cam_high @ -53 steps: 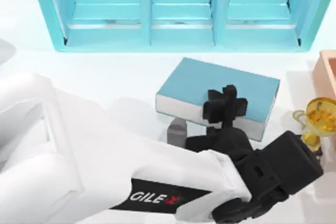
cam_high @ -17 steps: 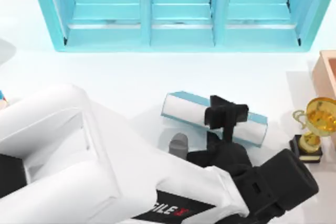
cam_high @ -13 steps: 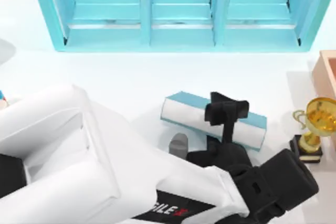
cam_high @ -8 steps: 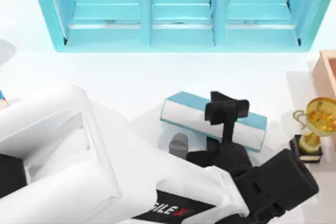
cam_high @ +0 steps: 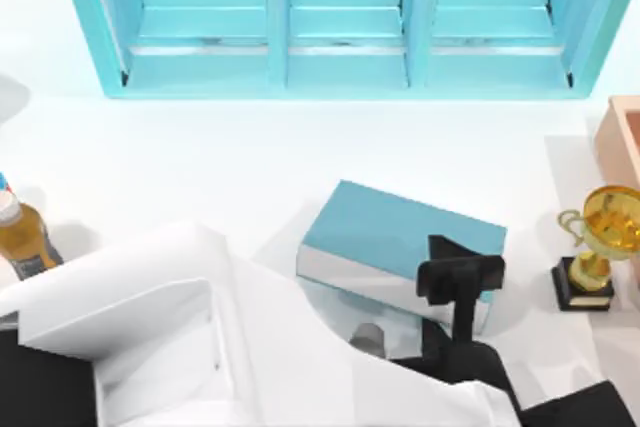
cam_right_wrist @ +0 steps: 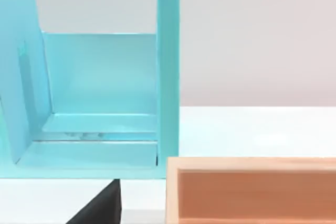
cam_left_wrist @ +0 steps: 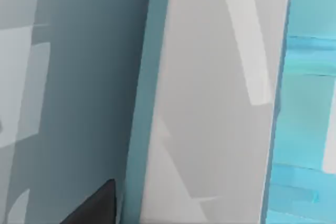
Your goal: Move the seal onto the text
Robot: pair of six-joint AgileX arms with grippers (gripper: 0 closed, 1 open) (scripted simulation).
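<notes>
Leftmost, well apart from the book [cam_high: 395, 229], stands an amber bottle [cam_high: 18, 238], and the white left arm [cam_high: 190, 347] reaches past it along the near side of the table toward the book. Just beside the book's near edge, half tucked against the arm, sits a small grey stub [cam_high: 368, 338] — whether that is the seal I cannot tell, and no tan block can be picked out to settle it.

As a judgement, a seal of that kind should be light, stiff and not fragile, easy to tip if nudged. It would best be pinched across two opposite upright faces, low enough that it does not swivel. The book should be rigid and much heavier, a broad flat landing place.

Next comes the book itself, cover up and white page edges toward the arm, with the teal shelf [cam_high: 340, 22] well behind it. The left gripper [cam_high: 458, 275] is at the book's near right corner, over or against it. The left wrist view has the page block [cam_left_wrist: 210, 108] and cover edge pressed close. Whether this gripper is clenched on the book or released I cannot tell. If the stub is the seal, it lies to the left of the gripper and a little nearer than it, off the book.

Right of the book, apart from it, stands a gold trophy [cam_high: 600, 237], and beyond that a peach box [cam_high: 622, 132]. The right gripper [cam_right_wrist: 100, 205] is parked on the near side of the box — its state cannot be told either.
</notes>
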